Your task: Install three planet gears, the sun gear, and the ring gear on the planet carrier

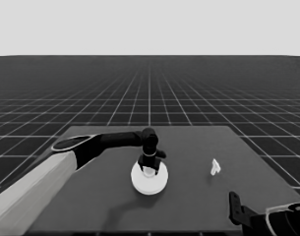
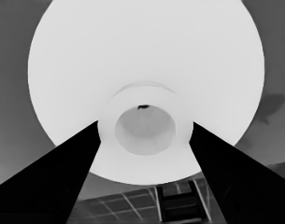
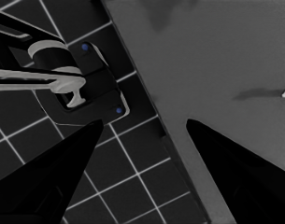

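The left gripper [image 1: 149, 166] stands over the larger round part [image 1: 149, 180] at mid-table, fingers [image 2: 62, 177] clamped on its raised hub [image 2: 144, 123], apparently seating it as the hidden stack's cap, while the right gripper [image 3: 142, 154] waits wide open off the near right corner.

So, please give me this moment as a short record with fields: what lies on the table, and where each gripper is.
parts visible: larger round part, thin white piece
larger round part: near the middle of the table, no gears or smaller round part in sight
left gripper: directly over the larger round part, fingers either side of its raised middle
right gripper: open, parked at the table's near right corner
thin white piece: alone, right of the larger round part
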